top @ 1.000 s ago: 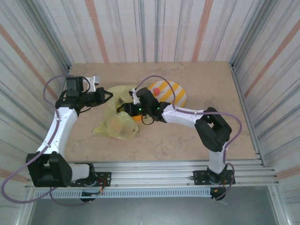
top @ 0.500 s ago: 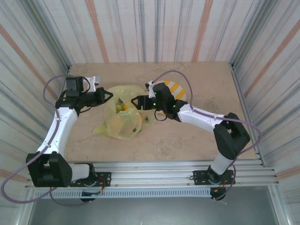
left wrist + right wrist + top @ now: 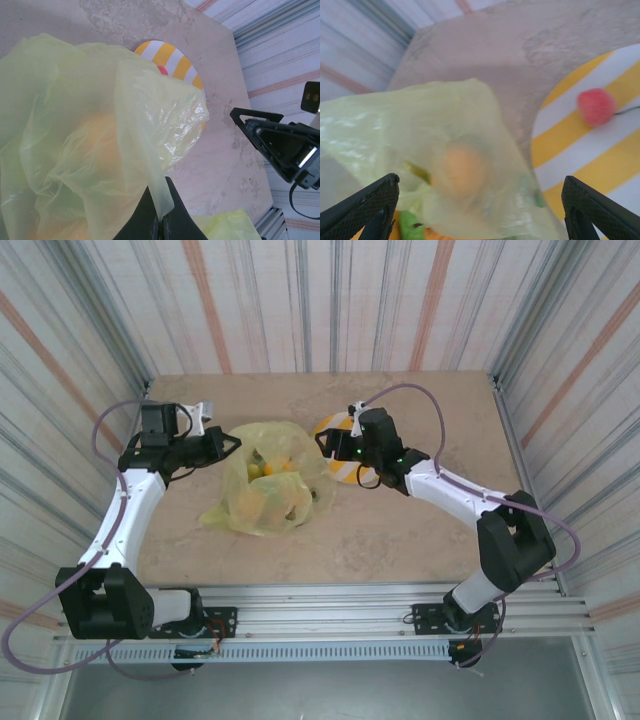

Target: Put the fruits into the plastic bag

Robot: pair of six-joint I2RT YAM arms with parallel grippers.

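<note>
The plastic bag (image 3: 262, 490) lies crinkled and yellow-green left of centre, its mouth lifted. My left gripper (image 3: 226, 445) is shut on the bag's upper edge; in the left wrist view the film (image 3: 125, 115) runs down between its closed fingers (image 3: 160, 200). Several fruits sit inside: an orange one (image 3: 462, 167) shows through the film and a green one (image 3: 410, 225) lies lower. One red fruit (image 3: 596, 106) rests on the striped plate (image 3: 580, 150). My right gripper (image 3: 325, 443) hangs open and empty over the plate's left edge, just right of the bag's mouth (image 3: 480, 200).
The yellow-and-white striped plate (image 3: 345, 475) lies right of the bag, partly under my right arm. Striped walls close in the table (image 3: 420, 530) on three sides. Bare tabletop stretches right and in front of the plate.
My right gripper has drawn back from the bag's mouth, rightward and away, to the plate's edge, staying open. The orange fruit beside it earlier now lies in the bag. The left gripper has not moved.
</note>
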